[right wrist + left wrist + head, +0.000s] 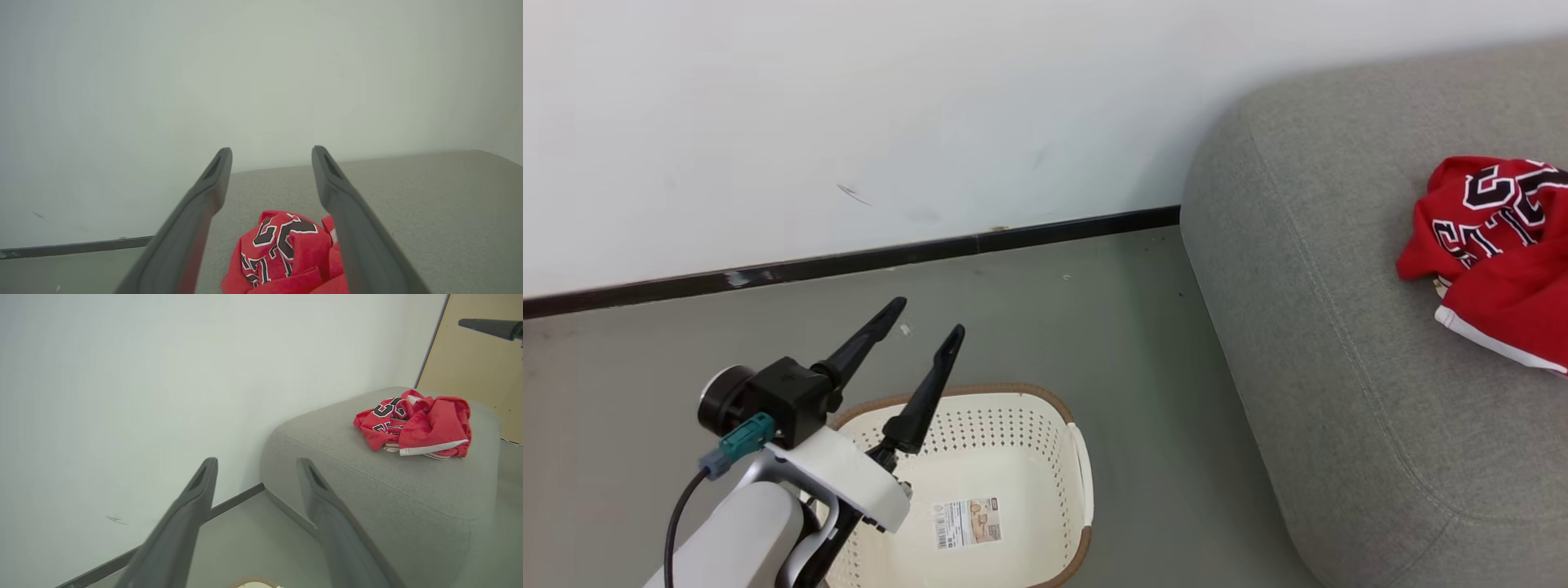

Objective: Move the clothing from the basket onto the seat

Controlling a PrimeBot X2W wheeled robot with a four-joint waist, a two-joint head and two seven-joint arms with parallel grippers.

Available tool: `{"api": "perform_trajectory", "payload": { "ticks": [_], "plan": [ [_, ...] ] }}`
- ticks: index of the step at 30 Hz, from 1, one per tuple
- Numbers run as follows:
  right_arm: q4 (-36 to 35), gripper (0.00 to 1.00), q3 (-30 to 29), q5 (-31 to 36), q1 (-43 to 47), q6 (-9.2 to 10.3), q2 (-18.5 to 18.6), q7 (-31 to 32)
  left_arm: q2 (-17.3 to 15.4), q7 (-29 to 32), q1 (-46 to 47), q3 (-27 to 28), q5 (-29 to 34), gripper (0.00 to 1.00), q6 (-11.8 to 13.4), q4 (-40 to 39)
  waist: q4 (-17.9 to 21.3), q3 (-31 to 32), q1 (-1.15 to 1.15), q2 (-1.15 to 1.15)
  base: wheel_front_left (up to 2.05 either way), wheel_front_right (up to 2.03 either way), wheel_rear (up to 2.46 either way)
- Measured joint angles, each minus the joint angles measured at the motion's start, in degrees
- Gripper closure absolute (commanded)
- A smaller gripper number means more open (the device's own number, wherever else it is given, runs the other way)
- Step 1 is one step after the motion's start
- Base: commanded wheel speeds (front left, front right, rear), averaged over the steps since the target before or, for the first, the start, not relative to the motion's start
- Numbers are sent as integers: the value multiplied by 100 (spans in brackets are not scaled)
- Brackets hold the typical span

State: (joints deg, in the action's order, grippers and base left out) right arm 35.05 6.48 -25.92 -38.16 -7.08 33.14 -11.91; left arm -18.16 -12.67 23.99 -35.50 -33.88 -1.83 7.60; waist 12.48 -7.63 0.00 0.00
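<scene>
The red clothing [1494,261] lies bunched on the grey seat [1339,343] at the right, its black numbers facing up. It also shows as a heap of clothing [414,424] on the seat [367,486] in the left wrist view. The cream basket [1062,457] stands on the floor at the lower left, holding nothing but its label sticker. My left gripper [929,320] hovers open above the basket's back rim. My right gripper [271,153] is open above the clothing [286,253], fingers apart and empty; one of its fingers [486,327] shows at the left wrist view's top right.
A white wall with a black skirting board [849,261] runs behind the basket and the seat. Grey floor [1127,327] separates the basket from the seat's side. A tan panel [474,355] stands beyond the seat.
</scene>
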Motion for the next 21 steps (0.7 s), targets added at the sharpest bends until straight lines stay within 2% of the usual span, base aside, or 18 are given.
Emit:
{"api": "perform_trajectory", "payload": {
  "ticks": [16,21],
  "plan": [
    [-925,0,580,-379,533,0,-204,-122,-80,-55,-328,343,-152,0,281,16,-474,324,0,0,0,0,0],
    [-1094,0,724,-545,721,0,-397,-127,-120,-62,-488,512,-199,0,421,57,-634,404,0,0,0,0,0]
  ]
}}
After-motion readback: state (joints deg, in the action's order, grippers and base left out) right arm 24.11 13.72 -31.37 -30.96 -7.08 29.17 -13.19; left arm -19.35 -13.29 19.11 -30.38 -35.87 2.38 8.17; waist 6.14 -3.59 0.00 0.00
